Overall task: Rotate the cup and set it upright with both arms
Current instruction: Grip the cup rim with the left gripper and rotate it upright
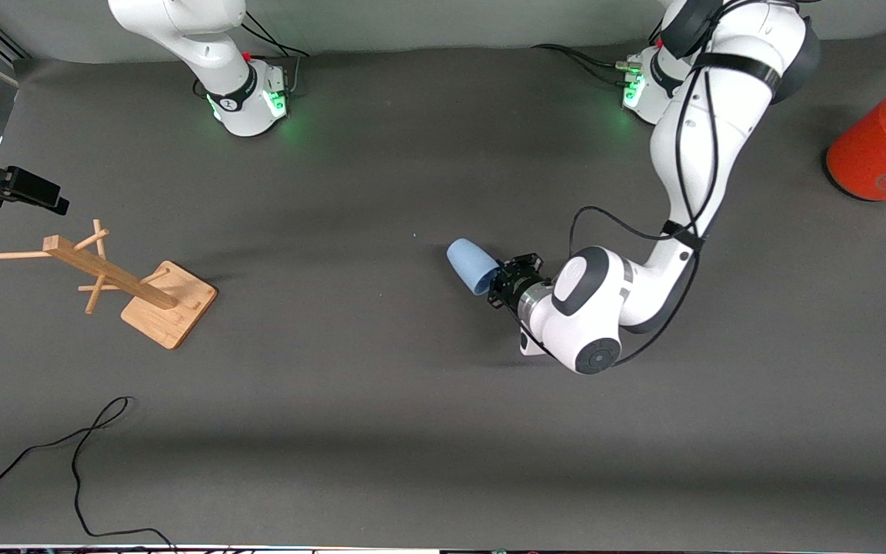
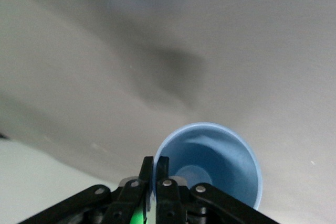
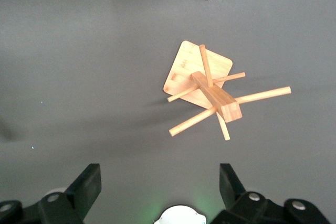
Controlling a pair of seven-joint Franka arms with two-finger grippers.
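Your left gripper (image 1: pixel 498 282) has its fingers clamped on the cup's (image 1: pixel 471 265) rim, holding it tilted sideways over mid-table. Your right gripper (image 3: pixel 160 184) waits above the wooden rack (image 3: pixel 210 93), fingers apart. Uprighting remains undone.

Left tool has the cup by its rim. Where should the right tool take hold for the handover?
Grip the cup across its closed base end, from the right arm's end of the table: it lies sideways, and the left tool occupies the rim.
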